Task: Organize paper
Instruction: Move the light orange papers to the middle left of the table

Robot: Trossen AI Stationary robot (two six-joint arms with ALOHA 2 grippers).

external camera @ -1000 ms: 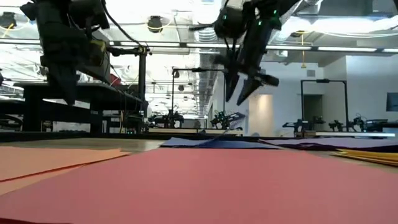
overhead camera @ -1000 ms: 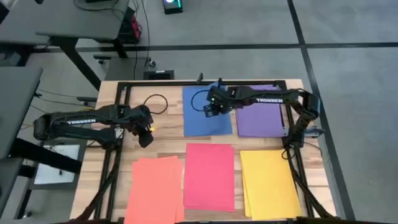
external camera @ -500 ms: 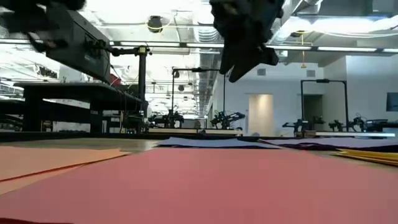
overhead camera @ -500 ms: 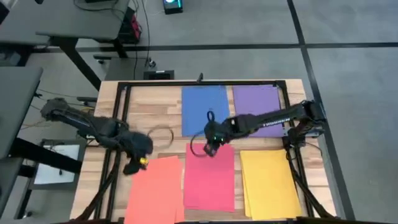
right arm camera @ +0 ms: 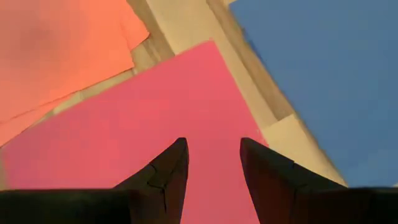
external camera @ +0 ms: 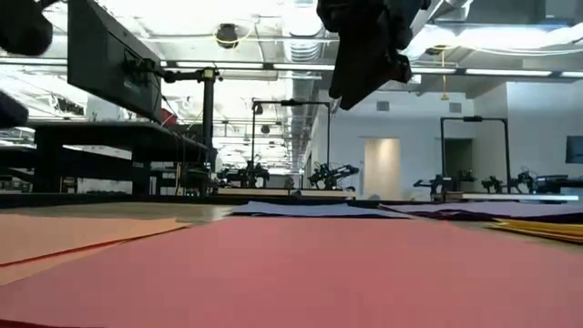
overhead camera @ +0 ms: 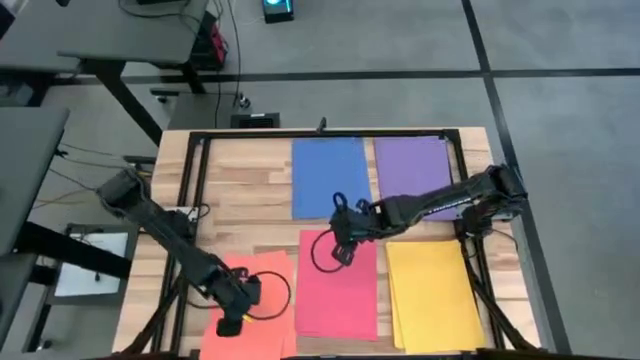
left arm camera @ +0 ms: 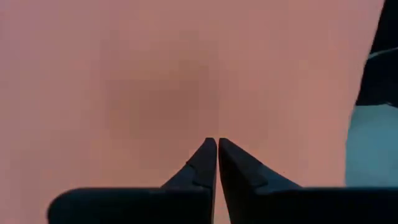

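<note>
Left tool (left arm camera: 216, 144) tips pressed together, empty, over salmon sheet (overhead camera: 252, 300). Right tool (right arm camera: 213, 155) parted, empty, above pink sheet (overhead camera: 338, 290) 12 o'clock edge. We see flat matte sheets, bare wood surface (overhead camera: 245, 200) between.

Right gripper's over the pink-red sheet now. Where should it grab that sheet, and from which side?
Judging by how flat the pink-red sheet lies on the table, a mid-sheet pinch looks hopeless. Its far corner nearest the blue sheet is probably best: bare wood borders it. The right gripper, open, already hangs there, so come from above and work one finger under that edge.
</note>
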